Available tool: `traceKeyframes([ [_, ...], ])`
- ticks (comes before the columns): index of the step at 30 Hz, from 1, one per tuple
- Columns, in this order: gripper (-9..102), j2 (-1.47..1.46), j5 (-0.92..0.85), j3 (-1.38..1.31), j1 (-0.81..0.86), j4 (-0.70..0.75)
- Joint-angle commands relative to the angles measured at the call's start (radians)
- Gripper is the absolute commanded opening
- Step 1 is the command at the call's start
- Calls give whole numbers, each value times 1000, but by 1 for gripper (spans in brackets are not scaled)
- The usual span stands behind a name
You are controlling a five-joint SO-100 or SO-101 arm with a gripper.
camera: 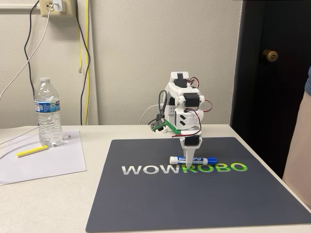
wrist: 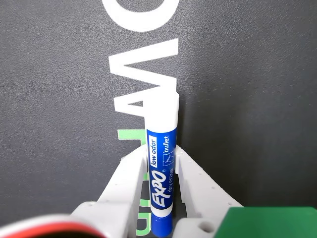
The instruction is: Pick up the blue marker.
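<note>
The blue marker (camera: 193, 159) lies crosswise on the dark WOWROBO mat (camera: 194, 204), near the lettering. It has a white barrel, a blue label and one blue end. My gripper (camera: 188, 164) points straight down onto its middle. In the wrist view the blue marker (wrist: 163, 124) runs lengthwise between my two white fingers (wrist: 128, 173), which press against both sides of its label. My gripper (wrist: 161, 153) is shut on it. The marker still sits at the level of the mat (wrist: 247, 99).
A water bottle (camera: 48, 112) stands at the left on a white paper sheet (camera: 53, 162), with a yellow pen (camera: 32, 151) beside it. Cables hang down the wall behind. A dark door (camera: 269, 73) and part of a person (camera: 303, 141) are at the right.
</note>
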Motion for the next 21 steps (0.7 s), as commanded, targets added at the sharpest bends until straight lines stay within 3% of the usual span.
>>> traceKeyframes([
  [1, 5, 3, 5, -21, -20, -2],
  [11, 4, 3, 2, -71, -17, 28],
  [21, 4, 3, 11, -336, -9, 244],
])
